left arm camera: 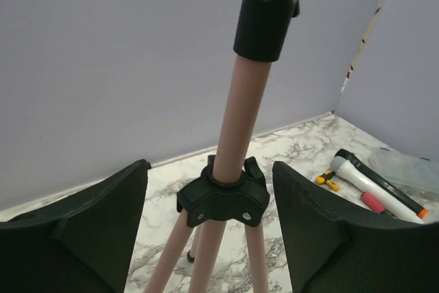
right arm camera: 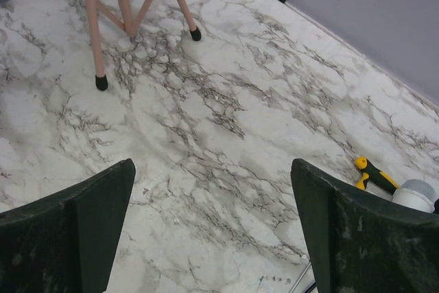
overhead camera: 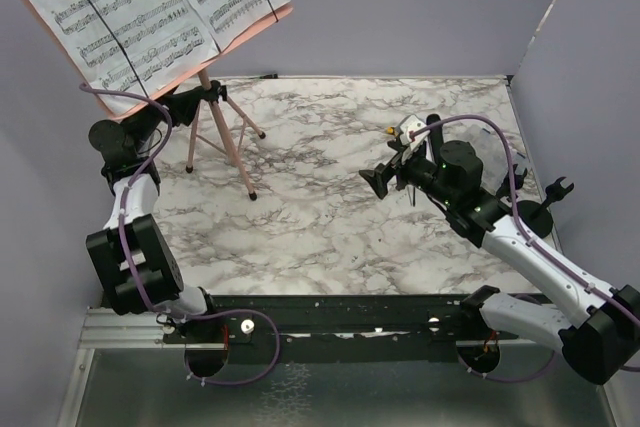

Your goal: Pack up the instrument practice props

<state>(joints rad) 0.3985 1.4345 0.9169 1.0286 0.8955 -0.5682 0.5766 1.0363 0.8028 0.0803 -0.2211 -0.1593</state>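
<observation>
The pink tripod music rest (overhead camera: pixel 222 132) stands at the back left, its board holding white sheet-music pages (overhead camera: pixel 150 2). My left gripper (overhead camera: pixel 207 97) is open, one finger on each side of the pink pole (left arm camera: pixel 236 121) just above the black leg hub (left arm camera: pixel 223 200), with gaps on both sides. Above the middle of the table, my right gripper (overhead camera: pixel 382 179) hangs open and empty over bare marble (right arm camera: pixel 211 166). A white microphone (left arm camera: pixel 374 189) and a black microphone (left arm camera: pixel 381 178) lie side by side at the right. A black round-based holder (overhead camera: pixel 543 209) stands near the right wall.
Grey walls close in the table at the back, left and right. A small yellow-and-black tool (right arm camera: pixel 374 173) lies next to the white microphone's head (right arm camera: pixel 415 195). A red handle (left arm camera: pixel 372 202) and a clear plastic box (left arm camera: pixel 411 169) sit by the microphones.
</observation>
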